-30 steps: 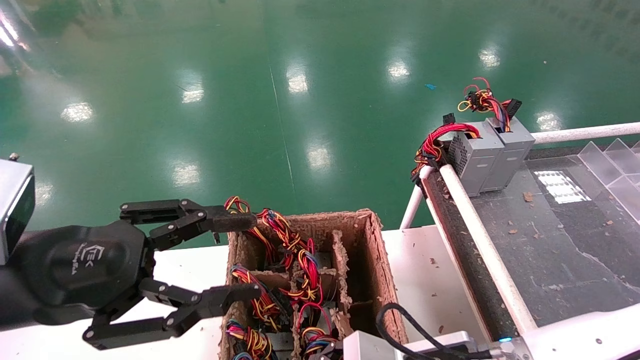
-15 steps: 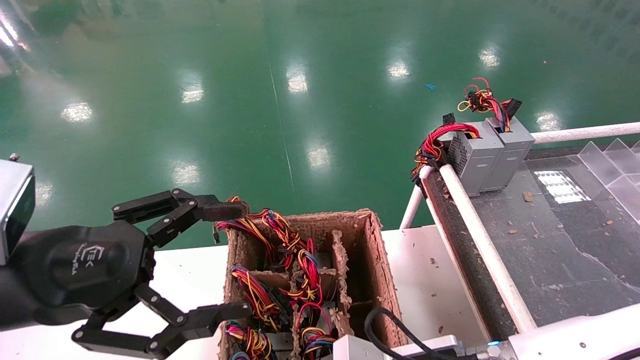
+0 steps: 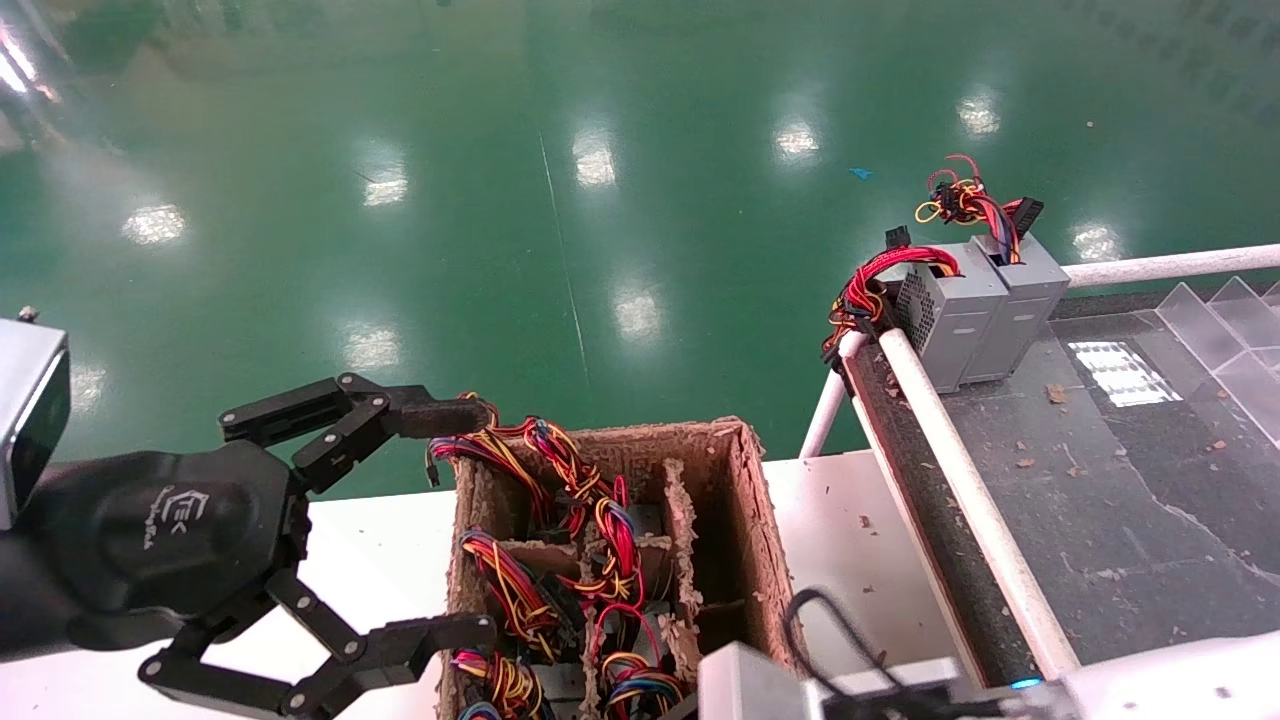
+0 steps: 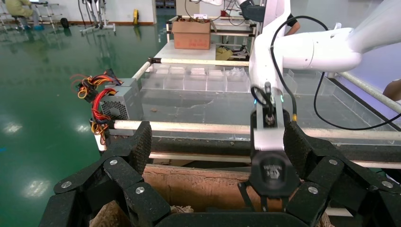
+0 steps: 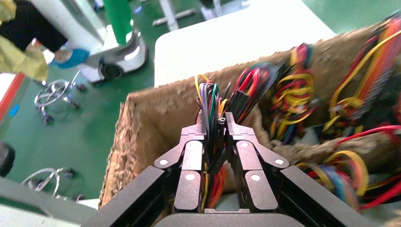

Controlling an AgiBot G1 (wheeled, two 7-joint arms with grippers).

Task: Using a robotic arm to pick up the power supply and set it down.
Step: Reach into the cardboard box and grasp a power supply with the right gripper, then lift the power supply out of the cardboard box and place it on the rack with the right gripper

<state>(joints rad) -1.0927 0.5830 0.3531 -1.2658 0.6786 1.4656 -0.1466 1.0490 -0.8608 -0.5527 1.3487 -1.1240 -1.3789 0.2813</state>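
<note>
The cardboard box [image 3: 745, 500] on the white table holds several power supplies under tangles of coloured wires. My right gripper [image 5: 215, 123] reaches into the box near its front wall. It is shut on the thick yellow, purple, orange and black wire bundle [image 5: 211, 97] of the power supply. A small grey patch of its body [image 5: 224, 201] shows between the fingers. In the head view only this arm's silver wrist segment [image 3: 745, 685] shows. My left gripper [image 3: 482, 522] hangs open at the box's left wall, one finger on each side of the corner, holding nothing.
Two other grey supplies, one vented [image 3: 950, 310] and one plain [image 3: 1025, 295], stand at the far end of the dark conveyor belt [image 3: 1100, 500]. A white rail [image 3: 960, 470] edges the belt. Clear dividers [image 3: 1230, 330] are at the far right. Green floor lies beyond.
The left gripper's jaws have spread wider and drawn back a little to the left. The right arm's wrist segment has shifted at the bottom edge of the head view.
</note>
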